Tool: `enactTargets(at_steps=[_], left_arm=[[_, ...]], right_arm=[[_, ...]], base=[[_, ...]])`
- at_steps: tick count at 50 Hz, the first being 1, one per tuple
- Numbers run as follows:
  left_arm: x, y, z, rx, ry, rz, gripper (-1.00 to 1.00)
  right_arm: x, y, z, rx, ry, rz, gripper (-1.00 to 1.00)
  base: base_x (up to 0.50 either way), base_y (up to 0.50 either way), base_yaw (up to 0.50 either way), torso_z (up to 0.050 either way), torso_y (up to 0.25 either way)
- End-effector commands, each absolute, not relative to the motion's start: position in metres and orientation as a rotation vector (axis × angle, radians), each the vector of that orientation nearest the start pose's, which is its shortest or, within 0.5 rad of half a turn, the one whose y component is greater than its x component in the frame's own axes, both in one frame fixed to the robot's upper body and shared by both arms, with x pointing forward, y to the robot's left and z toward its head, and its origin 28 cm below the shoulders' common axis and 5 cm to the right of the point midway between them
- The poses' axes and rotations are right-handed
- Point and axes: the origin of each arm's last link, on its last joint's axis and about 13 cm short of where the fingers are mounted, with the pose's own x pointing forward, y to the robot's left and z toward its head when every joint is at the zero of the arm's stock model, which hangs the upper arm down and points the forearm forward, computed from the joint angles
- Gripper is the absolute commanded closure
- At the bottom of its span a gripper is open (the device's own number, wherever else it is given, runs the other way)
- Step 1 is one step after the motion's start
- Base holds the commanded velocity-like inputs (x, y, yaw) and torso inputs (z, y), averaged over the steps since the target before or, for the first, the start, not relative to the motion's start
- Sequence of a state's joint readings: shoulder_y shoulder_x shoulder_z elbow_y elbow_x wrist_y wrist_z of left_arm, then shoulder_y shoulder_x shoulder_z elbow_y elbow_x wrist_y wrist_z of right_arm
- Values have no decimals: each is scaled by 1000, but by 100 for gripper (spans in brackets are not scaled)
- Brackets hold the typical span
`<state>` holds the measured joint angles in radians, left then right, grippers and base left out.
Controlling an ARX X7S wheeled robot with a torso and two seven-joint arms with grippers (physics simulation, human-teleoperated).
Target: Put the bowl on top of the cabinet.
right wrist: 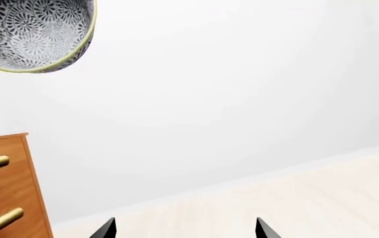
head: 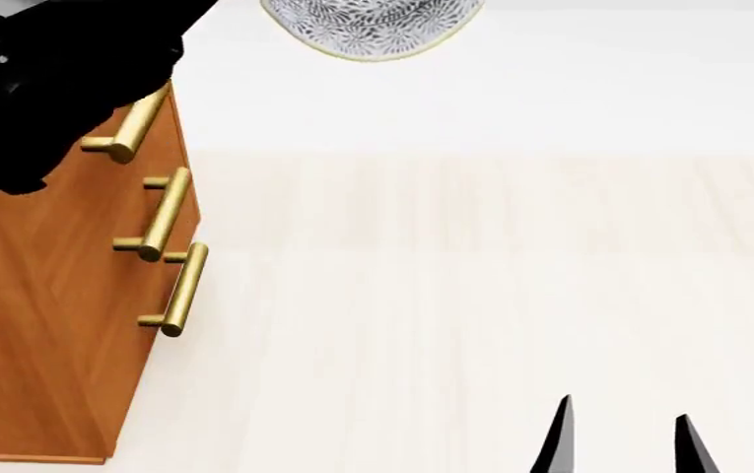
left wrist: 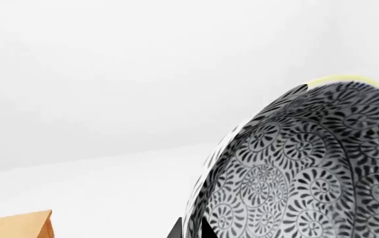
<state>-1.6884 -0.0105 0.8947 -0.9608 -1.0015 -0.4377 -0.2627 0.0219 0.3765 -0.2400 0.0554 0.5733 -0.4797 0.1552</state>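
Below my left arm: cabinet (head: 61,325), largest thing, orange-brown front with three brass handles (head: 167,215); top mostly hidden under arm, only one corner seen from left wrist. Bowl (left wrist: 308,168) held aloft at my left gripper, dark fingertips just visible by rim (left wrist: 189,229); grip looks closed on rim, full contact cut off. Judgement: carry bowl back over cabinet top, level it, lower slowly, release only once seated. Right gripper (head: 624,443) low, apart from bowl, fingers spread, holding nothing. Bowl's far side cropped in head view.
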Motion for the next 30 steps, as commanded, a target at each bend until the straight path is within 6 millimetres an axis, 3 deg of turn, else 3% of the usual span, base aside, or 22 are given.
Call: enactTargets(at_steps=[1, 17, 30], left_arm=[[412, 136, 362, -58, -71, -146, 100], [426, 171, 360, -218, -36, 96, 100], [428, 183, 355, -314, -5, 151, 100]], right_arm=[[214, -146, 37, 247, -317, -15, -100], [214, -144, 38, 240, -317, -13, -100], [216, -144, 37, 233, -313, -19, -100]], base=[[0, 0, 0, 0, 0], [0, 0, 0, 0, 1], [0, 0, 0, 0, 0]])
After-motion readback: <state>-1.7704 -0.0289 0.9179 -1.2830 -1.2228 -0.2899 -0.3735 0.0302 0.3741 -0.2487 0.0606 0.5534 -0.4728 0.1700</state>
